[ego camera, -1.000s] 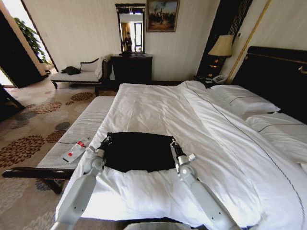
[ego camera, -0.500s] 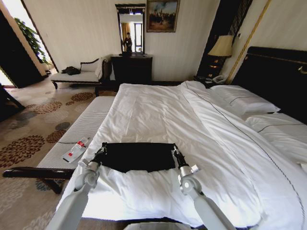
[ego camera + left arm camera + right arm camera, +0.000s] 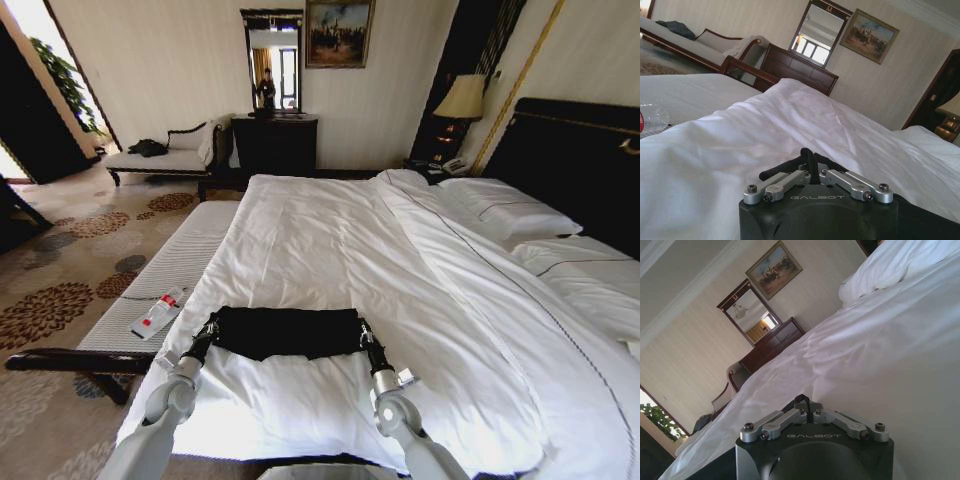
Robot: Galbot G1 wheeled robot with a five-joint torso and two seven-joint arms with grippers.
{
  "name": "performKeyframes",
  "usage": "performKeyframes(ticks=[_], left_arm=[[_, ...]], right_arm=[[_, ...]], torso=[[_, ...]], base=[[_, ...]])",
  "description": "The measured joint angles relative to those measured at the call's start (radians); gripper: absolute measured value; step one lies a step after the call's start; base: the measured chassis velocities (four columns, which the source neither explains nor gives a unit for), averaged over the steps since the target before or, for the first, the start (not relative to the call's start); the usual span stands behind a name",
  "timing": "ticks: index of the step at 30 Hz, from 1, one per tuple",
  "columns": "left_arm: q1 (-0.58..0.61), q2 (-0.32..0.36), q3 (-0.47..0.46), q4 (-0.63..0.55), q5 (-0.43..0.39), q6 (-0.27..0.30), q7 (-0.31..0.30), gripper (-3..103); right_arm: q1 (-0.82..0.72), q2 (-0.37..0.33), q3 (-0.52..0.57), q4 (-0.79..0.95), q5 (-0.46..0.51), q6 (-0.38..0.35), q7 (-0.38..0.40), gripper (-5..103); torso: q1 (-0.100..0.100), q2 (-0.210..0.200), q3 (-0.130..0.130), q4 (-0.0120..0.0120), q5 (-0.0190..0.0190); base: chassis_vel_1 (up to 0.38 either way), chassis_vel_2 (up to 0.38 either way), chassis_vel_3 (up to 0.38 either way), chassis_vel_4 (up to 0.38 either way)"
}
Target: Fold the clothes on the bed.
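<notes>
Head view: the bed (image 3: 330, 240) with white duvet reaches from the near edge to the dark headboard (image 3: 580, 160) on the right, where white pillows (image 3: 505, 210) lie. Along the bed's left side stands a striped bench (image 3: 165, 275) carrying a small red-and-white bottle (image 3: 158, 313). Farther back are a chaise (image 3: 165, 155), a dark dresser (image 3: 275, 140) under a mirror (image 3: 271, 58), a framed painting (image 3: 338, 32) and a lamp (image 3: 462, 97). The black T-shirt (image 3: 288, 332) lies as a narrow folded band on the duvet near the foot edge, with nothing lying on it. The left gripper (image 3: 207, 330) sits at its left end and the right gripper (image 3: 366, 335) at its right end, both arms coming up from the bottom edge.

Left wrist view: the left gripper (image 3: 810, 161) has its jaws drawn close together, pinching a ridge of black cloth (image 3: 812, 162) just above the duvet. Behind are the bottle (image 3: 650, 119) at the frame's edge, the bench, the dresser and the mirror.

Right wrist view: the right gripper (image 3: 802, 404) likewise has its jaws pressed together on a dark fold of the T-shirt (image 3: 801, 405), low against the white duvet. A pillow (image 3: 875, 270), the painting and the mirror show beyond.
</notes>
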Motion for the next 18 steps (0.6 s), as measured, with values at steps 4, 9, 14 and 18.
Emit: performKeyframes(ticks=[4, 9, 14, 18], left_arm=[[0.011, -0.006, -0.006, -0.004, 0.002, -0.011, 0.002, 2], [0.032, -0.011, -0.025, -0.015, 0.023, -0.037, -0.006, 5], [0.069, -0.009, -0.088, -0.072, 0.006, -0.048, -0.006, 21], [0.098, 0.013, -0.162, -0.165, -0.03, -0.052, -0.007, 37]], right_arm=[[-0.015, 0.002, 0.0, 0.022, -0.014, 0.0, 0.014, 1], [-0.053, -0.004, 0.008, 0.072, -0.043, 0.006, 0.026, 11], [-0.103, -0.017, 0.052, 0.16, -0.038, 0.009, 0.038, 27], [-0.115, -0.028, 0.102, 0.228, -0.011, 0.001, 0.071, 43]], torso=[[0.0, 0.0, 0.0, -0.0001, 0.0], [0.0, 0.0, 0.0, -0.0001, -0.0001], [0.0, 0.0, 0.0, 0.0002, 0.0], [0.0, 0.0, 0.0, 0.0002, 0.0]], base=[[0.0, 0.0, 0.0, 0.0], [0.0, 0.0, 0.0, 0.0], [0.0, 0.0, 0.0, 0.0], [0.0, 0.0, 0.0, 0.0]])
